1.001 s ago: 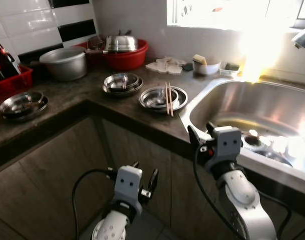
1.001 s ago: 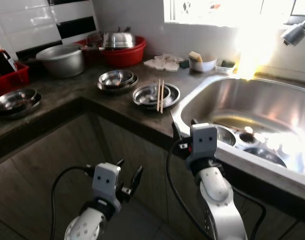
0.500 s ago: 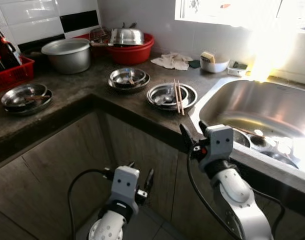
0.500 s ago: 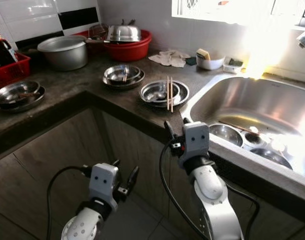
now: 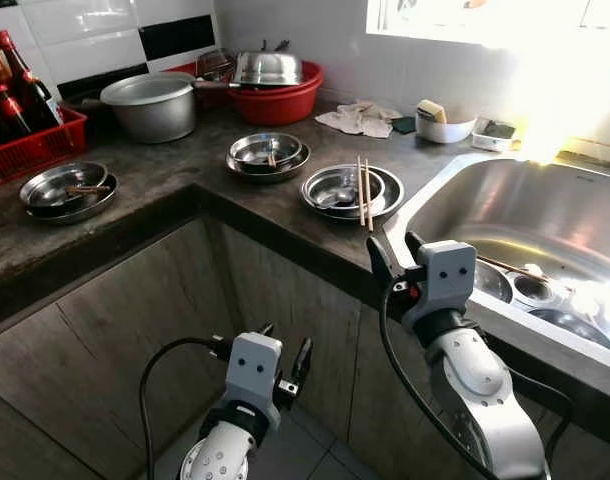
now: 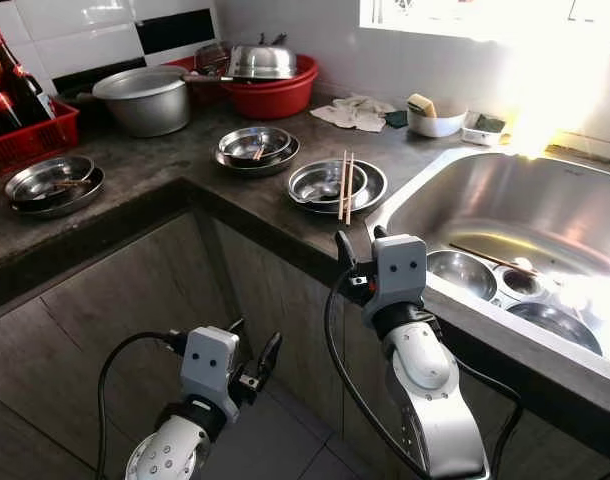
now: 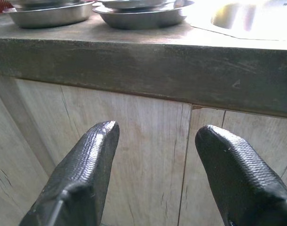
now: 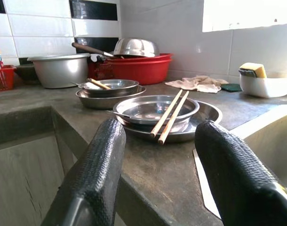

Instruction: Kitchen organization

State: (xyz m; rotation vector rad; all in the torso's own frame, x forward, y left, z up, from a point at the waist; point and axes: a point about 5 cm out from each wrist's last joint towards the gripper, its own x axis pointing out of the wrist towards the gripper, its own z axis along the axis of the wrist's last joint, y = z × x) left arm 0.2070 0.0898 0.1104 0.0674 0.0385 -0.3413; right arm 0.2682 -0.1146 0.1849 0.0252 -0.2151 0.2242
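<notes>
While low before the cabinet doors, left gripper [image 5: 285, 372] gapes wide, empty | right gripper [image 5: 393, 262] wide too, at counter edge | beyond it chopsticks [image 5: 364, 192] lie across stacked steel dishes [image 5: 340, 190] beside sink [image 5: 545, 215]

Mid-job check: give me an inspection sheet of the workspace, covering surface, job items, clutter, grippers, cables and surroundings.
Surface: dark stone counter, L-shaped, with a steel sink on the right.
Job's things: chopsticks lying across stacked steel dishes; second steel stack; third stack at left; bowls in the sink.
Clutter: lidded pot, red basin, rag, white bowl with sponge, red crate of bottles.
Grippers: left gripper open, low before the cabinet; right gripper open, at the counter edge, facing the chopsticks.
Cables: black cable looping from each wrist.
Surroundings: tiled wall, bright window.
</notes>
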